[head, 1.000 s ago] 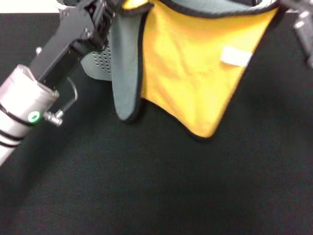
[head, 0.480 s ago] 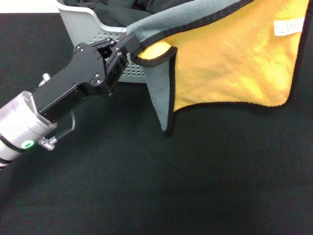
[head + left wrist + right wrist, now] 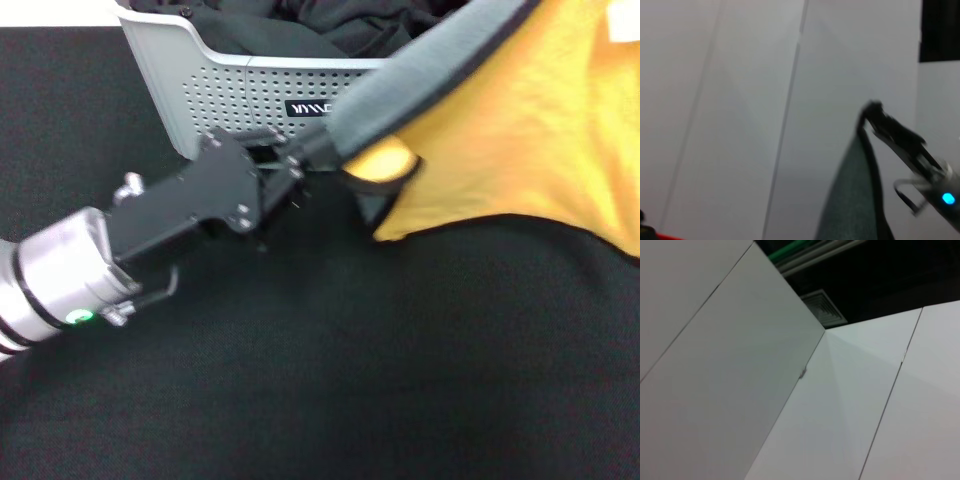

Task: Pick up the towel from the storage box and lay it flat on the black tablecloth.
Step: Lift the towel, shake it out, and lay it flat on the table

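The towel [image 3: 520,130] hangs stretched in the air over the black tablecloth [image 3: 400,350], orange-yellow face toward me and a grey band along its upper edge. My left gripper [image 3: 300,165] is shut on its lower left corner, just in front of the storage box [image 3: 230,90]. The head view does not show my right gripper. In the left wrist view the right gripper [image 3: 871,111] appears farther off, shut on a raised corner of the grey towel [image 3: 855,200]. The right wrist view shows only walls and ceiling.
The light grey storage box stands at the back left and holds crumpled black fabric [image 3: 300,25]. The left arm [image 3: 90,270] reaches in from the lower left across the cloth. The tablecloth covers the whole near area.
My left gripper has moved lower and to the right with its towel corner. The towel has shifted right and up, uncovering the box front.
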Robot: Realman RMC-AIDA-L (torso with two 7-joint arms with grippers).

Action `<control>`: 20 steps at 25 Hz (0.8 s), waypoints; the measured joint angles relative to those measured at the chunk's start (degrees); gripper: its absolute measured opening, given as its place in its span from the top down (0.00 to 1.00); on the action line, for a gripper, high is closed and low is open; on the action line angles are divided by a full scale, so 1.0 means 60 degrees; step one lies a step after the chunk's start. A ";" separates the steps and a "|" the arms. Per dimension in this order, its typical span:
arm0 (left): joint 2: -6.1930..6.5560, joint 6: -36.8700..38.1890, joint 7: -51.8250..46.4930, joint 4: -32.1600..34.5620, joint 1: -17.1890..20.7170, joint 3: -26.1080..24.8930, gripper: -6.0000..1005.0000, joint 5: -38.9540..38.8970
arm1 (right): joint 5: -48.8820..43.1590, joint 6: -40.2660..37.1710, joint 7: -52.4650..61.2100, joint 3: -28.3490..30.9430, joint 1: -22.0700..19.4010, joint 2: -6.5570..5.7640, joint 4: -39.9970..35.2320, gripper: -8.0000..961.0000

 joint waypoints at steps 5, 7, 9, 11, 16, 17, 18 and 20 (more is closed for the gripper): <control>-0.0558 -0.0415 0.0501 -0.0248 -0.0157 0.0066 0.93 0.0644 | -0.0061 -0.0063 0.0633 0.0331 0.0471 -0.0011 -0.0156 0.99; -0.0671 -0.0667 0.0806 -0.0281 -0.0164 0.0318 0.85 0.0628 | -0.0107 -0.0184 0.0818 0.0388 0.0620 -0.0012 -0.0241 0.99; -0.0714 -0.0867 0.1012 -0.0265 -0.0240 0.0774 0.77 0.0567 | -0.0138 -0.0377 0.0911 0.0379 0.0735 -0.0014 -0.0364 0.99; -0.0727 -0.0932 0.1094 -0.0275 -0.0393 0.1129 0.70 0.0532 | -0.0254 -0.0515 0.0959 0.0329 0.0775 -0.0015 -0.0497 0.99; -0.0739 -0.0968 0.1465 -0.0281 -0.0647 0.1897 0.56 0.0046 | -0.0376 -0.0934 0.0998 0.0084 0.0809 -0.0015 -0.0709 0.99; -0.0740 -0.1018 0.1685 -0.0282 -0.0688 0.2158 0.56 -0.0273 | -0.0384 -0.0977 0.0997 0.0055 0.0817 -0.0015 -0.0724 0.99; -0.0740 -0.1118 0.1952 -0.0281 -0.0727 0.2477 0.56 -0.0655 | -0.0389 -0.1003 0.0995 0.0020 0.0831 -0.0015 -0.0740 0.99; -0.0741 -0.1276 0.2201 -0.0274 -0.0749 0.2774 0.56 -0.1027 | -0.0390 -0.1116 0.0969 -0.0092 0.0906 -0.0011 -0.0750 0.99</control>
